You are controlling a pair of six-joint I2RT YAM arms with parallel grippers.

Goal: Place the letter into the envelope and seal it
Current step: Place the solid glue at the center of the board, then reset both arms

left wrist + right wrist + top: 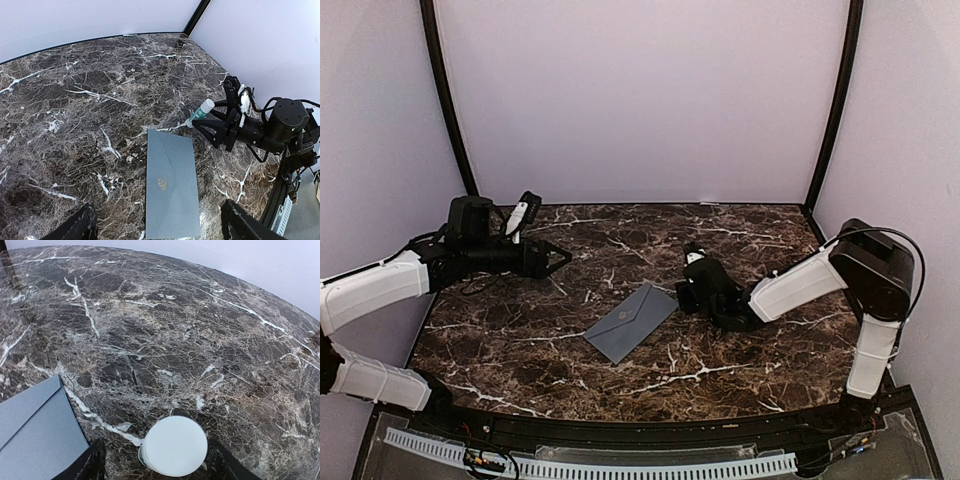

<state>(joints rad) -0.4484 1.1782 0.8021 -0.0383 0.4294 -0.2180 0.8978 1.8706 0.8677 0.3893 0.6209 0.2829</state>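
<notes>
Slate-grey paper envelope (631, 321) flat mid-table, flap down; cream letter unseen. Looks light, floppy, slick on marble (520, 340): best pinched at an edge. Left gripper (563, 258) spread wide; right gripper (157, 462) parted around white-capped glue stick (201, 111).

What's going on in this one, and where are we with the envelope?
The slate-grey paper envelope lies flat mid-table on the dark marble tabletop, its flap folded shut with a small gold mark at the tip. No cream letter sheet shows anywhere, so it may be inside. The right gripper straddles a small white-capped green tube standing by the envelope's corner, its fingers apparently parted from it. The left gripper hovers open off to the left, holding nothing.
</notes>
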